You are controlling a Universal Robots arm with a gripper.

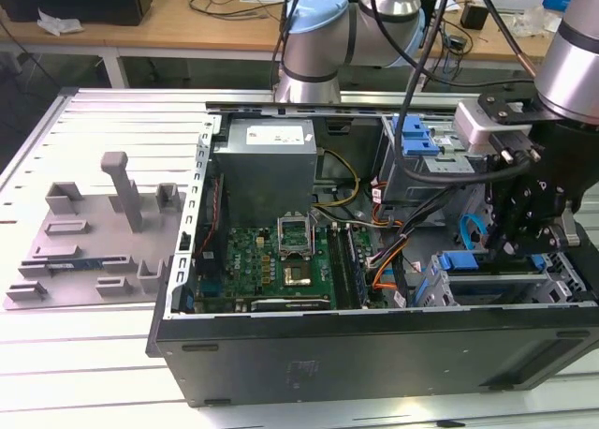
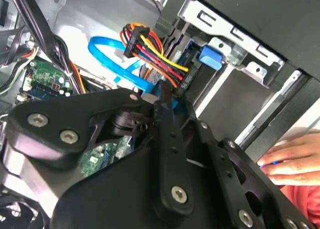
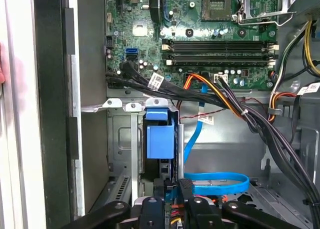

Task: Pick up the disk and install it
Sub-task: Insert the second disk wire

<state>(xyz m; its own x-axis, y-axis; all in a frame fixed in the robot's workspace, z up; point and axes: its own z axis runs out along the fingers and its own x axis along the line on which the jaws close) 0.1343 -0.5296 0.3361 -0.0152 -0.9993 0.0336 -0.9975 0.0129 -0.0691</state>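
the gripper [image 1: 513, 246] reaches down into the open computer case [image 1: 374, 349], over the blue-framed disk [image 1: 496, 270] in its bay; jaws' state, part open.

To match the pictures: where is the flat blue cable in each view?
Exterior view: the flat blue cable loops on the exterior view's right, beyond the motherboard.
Second wrist view: it curves between the motherboard and the coloured wire bundle.
First wrist view: it loops over bare case metal, apart from the motherboard.
Shared landmark: the green motherboard.
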